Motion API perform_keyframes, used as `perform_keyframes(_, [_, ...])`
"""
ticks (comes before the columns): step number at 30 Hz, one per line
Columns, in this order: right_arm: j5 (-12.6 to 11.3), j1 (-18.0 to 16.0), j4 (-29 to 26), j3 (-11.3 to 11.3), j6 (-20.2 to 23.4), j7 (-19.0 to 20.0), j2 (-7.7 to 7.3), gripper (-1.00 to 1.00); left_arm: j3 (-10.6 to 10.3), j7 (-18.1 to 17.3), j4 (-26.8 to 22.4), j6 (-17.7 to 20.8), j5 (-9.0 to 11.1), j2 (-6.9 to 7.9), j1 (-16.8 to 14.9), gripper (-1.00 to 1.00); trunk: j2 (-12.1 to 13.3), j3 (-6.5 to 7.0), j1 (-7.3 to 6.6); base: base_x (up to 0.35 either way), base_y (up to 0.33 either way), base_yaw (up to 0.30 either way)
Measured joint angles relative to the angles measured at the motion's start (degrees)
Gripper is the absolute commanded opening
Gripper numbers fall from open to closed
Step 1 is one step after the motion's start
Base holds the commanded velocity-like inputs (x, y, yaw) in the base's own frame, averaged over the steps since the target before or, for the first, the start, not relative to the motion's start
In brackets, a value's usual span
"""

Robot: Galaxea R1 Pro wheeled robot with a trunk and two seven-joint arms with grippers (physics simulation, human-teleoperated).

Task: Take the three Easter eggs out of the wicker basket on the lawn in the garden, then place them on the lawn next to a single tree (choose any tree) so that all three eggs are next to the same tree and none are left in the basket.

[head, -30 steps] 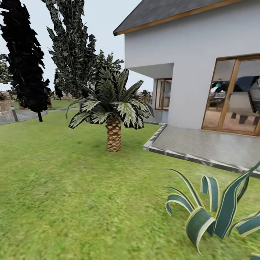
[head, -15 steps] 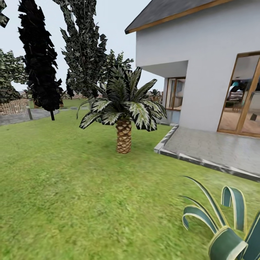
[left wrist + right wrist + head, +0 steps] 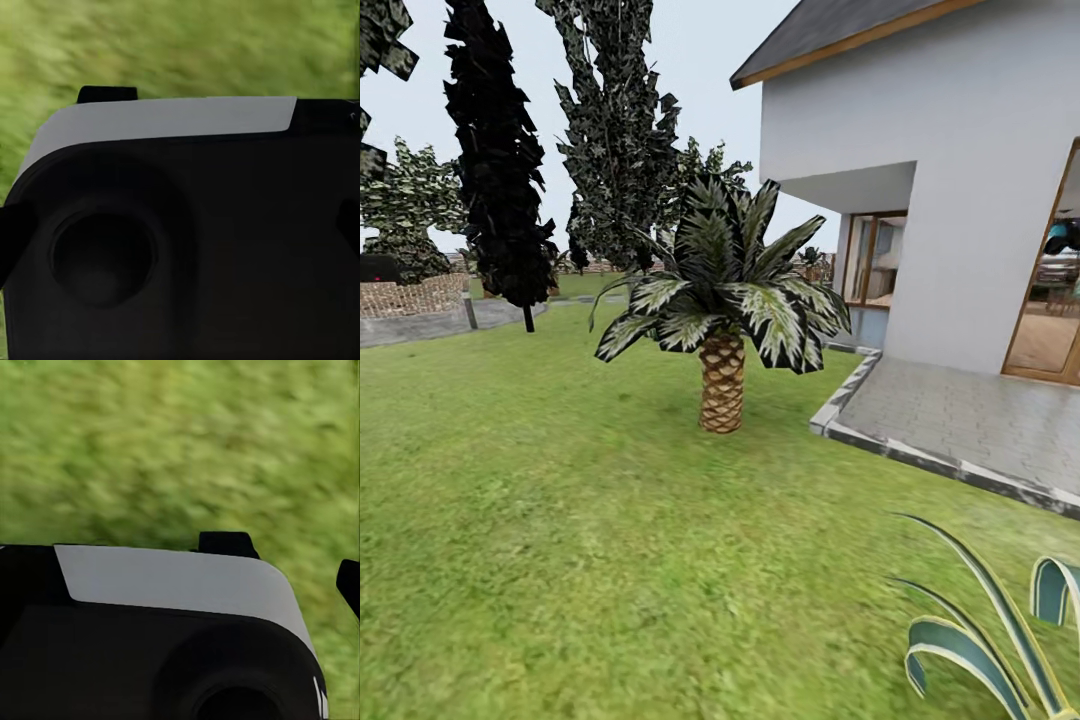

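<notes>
Bright green, mottled lawn (image 3: 560, 520) spreads ahead to a short, scaly-trunked palm (image 3: 722, 385) beside the white house (image 3: 960, 180). Judging by this, the robot is in transit; the wicker basket needs finding next. Neither hand's opening can be told past dark housings.

Matte blk robot body (image 3: 225, 247) w/ pale grey curved panel (image 3: 172, 581)

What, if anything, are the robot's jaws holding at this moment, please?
It cannot be told: both wrist views look over the robot's dark body at blurred lawn, and no egg shows there or in the head view.
</notes>
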Motion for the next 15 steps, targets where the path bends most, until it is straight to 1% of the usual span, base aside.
perform_keyframes(4, [0.00,0.00,0.00,0.00,0.00,-0.01,-0.01,1.00,-0.02,0.00,0.00,0.00,-0.01,-0.01,0.02,1.00,0.00,0.00,0.00,0.328,0.000,0.001])
perform_keyframes(5, [0.00,0.00,0.00,0.00,0.00,-0.01,0.01,1.00,-0.02,0.00,0.00,0.00,-0.02,0.00,0.02,1.00,0.00,0.00,0.00,0.228,0.000,0.190])
perform_keyframes(9, [-0.13,0.00,0.17,-0.01,0.00,-0.02,0.22,1.00,-0.04,0.00,0.00,0.00,-0.01,0.03,0.02,1.00,0.00,0.00,0.02,0.139,0.000,0.249])
perform_keyframes(15, [-0.16,0.00,0.24,-0.02,0.00,-0.02,0.28,1.00,-0.04,-0.01,0.00,0.00,-0.02,0.03,0.02,1.00,0.00,0.00,0.03,0.023,0.000,0.291])
